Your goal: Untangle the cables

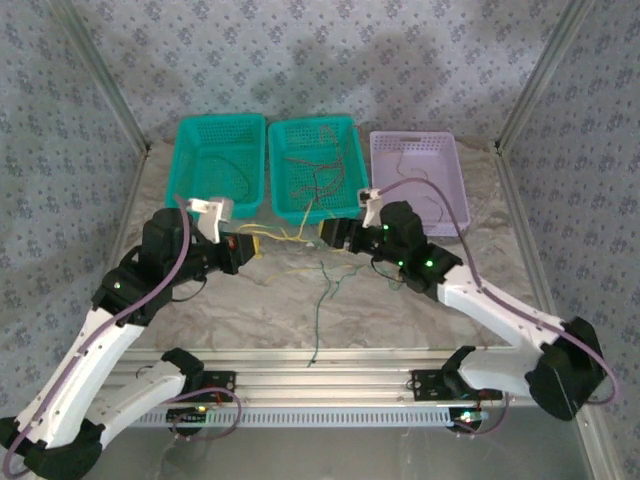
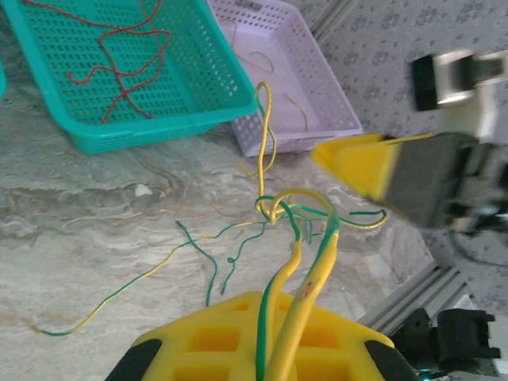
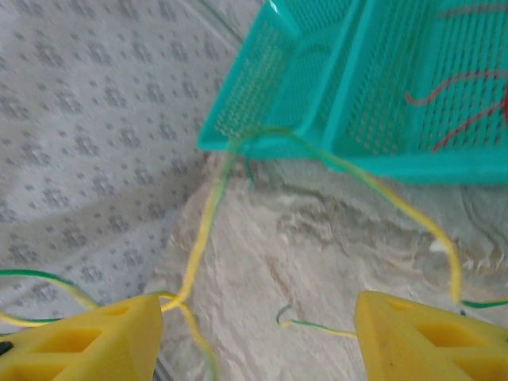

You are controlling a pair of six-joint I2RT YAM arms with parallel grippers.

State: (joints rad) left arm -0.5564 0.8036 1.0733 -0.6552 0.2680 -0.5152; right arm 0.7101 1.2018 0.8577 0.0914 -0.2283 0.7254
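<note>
Marbled tabletop (image 1: pixel 225 315), tangled green-yellow cables (image 2: pixel 274 210)

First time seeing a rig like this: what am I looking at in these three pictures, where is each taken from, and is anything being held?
Two white robot arms are bolted at the near edge of a marbled table. One picture looks down from above and behind them. The other two come from a camera on each wrist, so the yellow blocks at the bottom are that arm's own fingers. On the table stand a left teal basket, a middle teal basket holding thin red wires, and a lilac basket. A knot of green and yellow cables sits between the grippers. The left gripper is shut on its strands; the right gripper is open.
</note>
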